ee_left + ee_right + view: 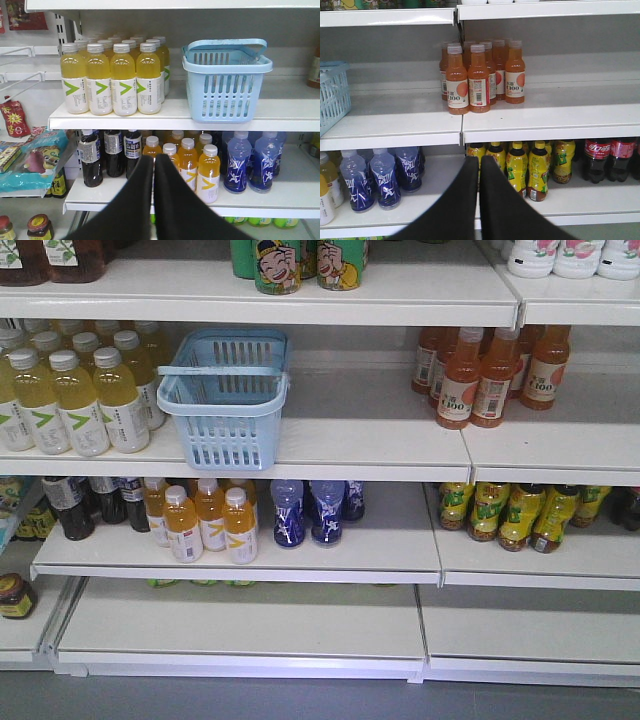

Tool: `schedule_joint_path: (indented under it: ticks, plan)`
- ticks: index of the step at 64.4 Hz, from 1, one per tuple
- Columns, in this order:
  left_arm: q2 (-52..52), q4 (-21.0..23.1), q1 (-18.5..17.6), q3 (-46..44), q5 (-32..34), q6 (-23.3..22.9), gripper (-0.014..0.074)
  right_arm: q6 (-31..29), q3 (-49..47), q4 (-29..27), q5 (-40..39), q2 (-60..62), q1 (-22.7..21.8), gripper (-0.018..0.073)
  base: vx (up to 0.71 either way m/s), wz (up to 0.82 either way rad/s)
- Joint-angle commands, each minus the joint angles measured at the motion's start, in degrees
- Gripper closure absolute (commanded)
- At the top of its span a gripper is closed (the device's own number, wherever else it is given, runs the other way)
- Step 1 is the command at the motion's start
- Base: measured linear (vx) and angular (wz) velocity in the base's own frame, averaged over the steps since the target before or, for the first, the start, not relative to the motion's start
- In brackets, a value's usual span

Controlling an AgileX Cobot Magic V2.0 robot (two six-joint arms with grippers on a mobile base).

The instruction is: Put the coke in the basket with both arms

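Pale blue plastic marks out the basket [225, 430], which stands on the middle shelf [380, 445] close to its front lip, its handle [222, 370] lying across the open top. Yellow drink bottles [110, 80] stand just beside it on one side. Orange juice bottles [477, 80] stand well apart on the other.

The left gripper [154, 159] hangs low in front of the shelving, its two black fingers pressed together with nothing between them. The right gripper [479, 161] looks the same: fingers together, empty, pointing at the lower shelf.

The coke, a dark bottle with a red label, appears in the right wrist view, at the right end of the lower shelf.

Several things could go wrong from here.
- Dark cola bottles [597, 160] with red labels sit at the far end of the lower shelf (the only red in reach of the right arm). They could be knocked over by mistake.
- The handle lying over the basket mouth could block a bottle on its way in, or make it glance off.
- The basket looks light and sits near the shelf edge, so a push from either arm might slide it into the yellow bottles or off the lip.
- Both pincers must part before any grasp. Reaching in while they are together would only knock bottles over.
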State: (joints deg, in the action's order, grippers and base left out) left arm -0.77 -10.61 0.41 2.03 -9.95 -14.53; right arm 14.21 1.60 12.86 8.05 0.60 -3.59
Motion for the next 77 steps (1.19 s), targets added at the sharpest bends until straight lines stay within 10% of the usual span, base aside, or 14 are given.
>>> schedule_joint_path:
  ticks: [1, 77]
  plan:
    - [-0.7, 0.4, -0.3, -1.9, 3.9, -0.5, 0.0603, -0.2, 0.4, 0.7, -4.0, 0.8, -0.3, 0.0564, 0.14, -0.01]
    - [-0.7, 0.4, -0.3, -1.9, 3.9, -0.5, 0.0603, -0.2, 0.4, 0.7, -4.0, 0.8, -0.3, 0.0564, 0.09, -0.02]
